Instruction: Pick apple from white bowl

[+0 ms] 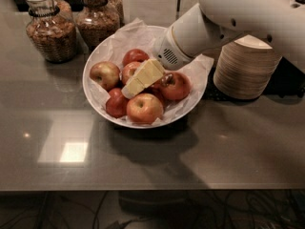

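Note:
The white bowl (97, 97), lined with crumpled white paper, holds several apples. A red apple with yellow-orange blush (144, 108) lies at the front; no sticker shows on it. A paler apple (105, 74) lies at the left, and a red one (175, 85) at the right. My gripper (142, 78), pale yellow, is down among the apples at the bowl's centre and points to the front left. It lies over the middle apples and hides what is under it. The white arm (228, 18) comes in from the upper right.
Two glass jars of granola-like food (50, 30) (97, 18) stand behind the bowl at the left. A stack of tan disposable bowls (245, 70) stands right of the bowl, partly under the arm. The grey tabletop (143, 161) stretches toward the front edge.

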You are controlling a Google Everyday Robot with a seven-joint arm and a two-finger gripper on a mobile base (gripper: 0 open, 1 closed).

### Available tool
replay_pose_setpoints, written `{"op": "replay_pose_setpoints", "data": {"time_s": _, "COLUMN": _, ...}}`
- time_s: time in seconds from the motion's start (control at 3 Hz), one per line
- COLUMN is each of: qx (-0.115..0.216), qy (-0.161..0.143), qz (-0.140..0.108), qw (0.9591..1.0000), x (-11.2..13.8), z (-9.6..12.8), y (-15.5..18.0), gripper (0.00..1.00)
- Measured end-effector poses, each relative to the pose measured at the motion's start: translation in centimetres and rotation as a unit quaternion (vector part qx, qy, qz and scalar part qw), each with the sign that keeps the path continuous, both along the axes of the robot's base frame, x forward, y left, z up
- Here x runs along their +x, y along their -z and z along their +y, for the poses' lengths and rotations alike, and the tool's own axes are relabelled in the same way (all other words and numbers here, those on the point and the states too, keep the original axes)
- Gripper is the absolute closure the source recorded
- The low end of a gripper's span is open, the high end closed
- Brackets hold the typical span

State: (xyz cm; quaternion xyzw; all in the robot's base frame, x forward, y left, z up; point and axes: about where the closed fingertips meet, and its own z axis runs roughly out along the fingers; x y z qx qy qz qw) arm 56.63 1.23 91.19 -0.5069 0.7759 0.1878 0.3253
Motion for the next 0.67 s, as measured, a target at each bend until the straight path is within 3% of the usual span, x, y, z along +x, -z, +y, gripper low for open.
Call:
{"op": "replay_pose_setpoints", "data": {"time_s": 0.33, "qx": 0.0, "qy": 0.0, "qz": 0.0, "qw": 1.0, "x": -0.01, "z": -0.05, "y": 0.01, "gripper": 0.0}}
{"op": "replay_pose_setpoints", "data": {"time_s": 0.67, "qx": 0.0, "qy": 0.0, "qz": 0.0, "qw": 1.0, "x": -0.01, "z": -0.05, "y": 0.01, "gripper": 0.19}}
